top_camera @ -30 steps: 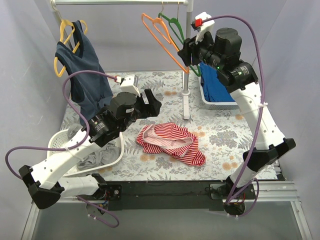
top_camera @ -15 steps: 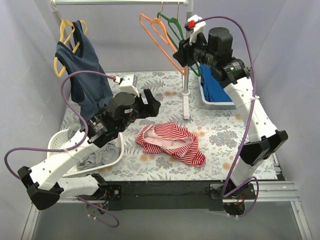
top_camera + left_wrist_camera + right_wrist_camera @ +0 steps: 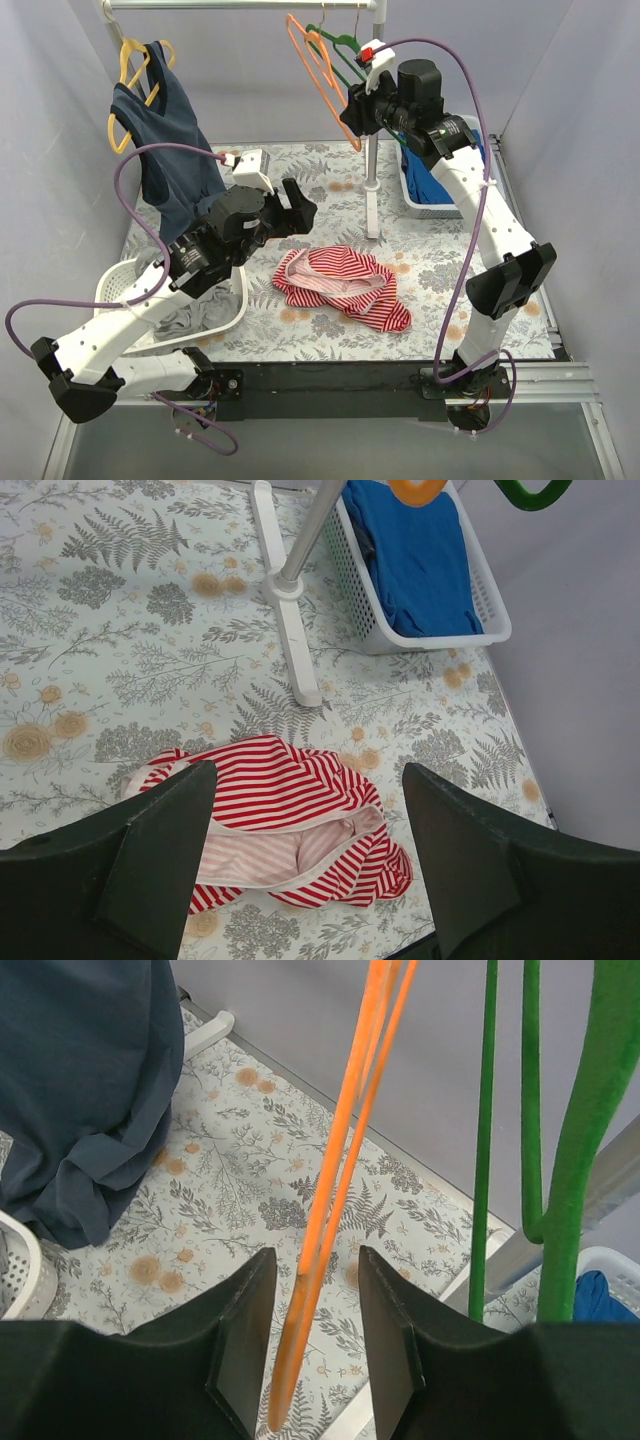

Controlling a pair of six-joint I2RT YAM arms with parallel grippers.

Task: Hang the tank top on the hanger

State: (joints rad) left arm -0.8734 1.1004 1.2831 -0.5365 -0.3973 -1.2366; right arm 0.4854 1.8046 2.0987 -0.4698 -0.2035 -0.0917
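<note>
The red-and-white striped tank top [image 3: 345, 285] lies crumpled on the flowered table, its pale inside showing; it also shows in the left wrist view [image 3: 280, 815]. My left gripper [image 3: 300, 203] is open and empty, hovering above and left of it [image 3: 305, 780]. The orange hanger [image 3: 320, 70] hangs from the rail at the back. My right gripper [image 3: 350, 112] is raised to it, jaws open on either side of the hanger's lower frame [image 3: 340, 1190], with a gap on both sides [image 3: 315, 1260].
A green hanger [image 3: 345, 48] hangs right beside the orange one [image 3: 560, 1160]. A navy top on a yellow hanger [image 3: 165, 140] hangs far left. The rack pole [image 3: 372, 170] stands mid-table. A white basket [image 3: 440, 210] holds blue cloth; a laundry basket [image 3: 218, 325] sits near left.
My right arm has moved down and to the left, bringing its open jaws around the orange hanger, which has swung left. My left gripper has barely shifted.
</note>
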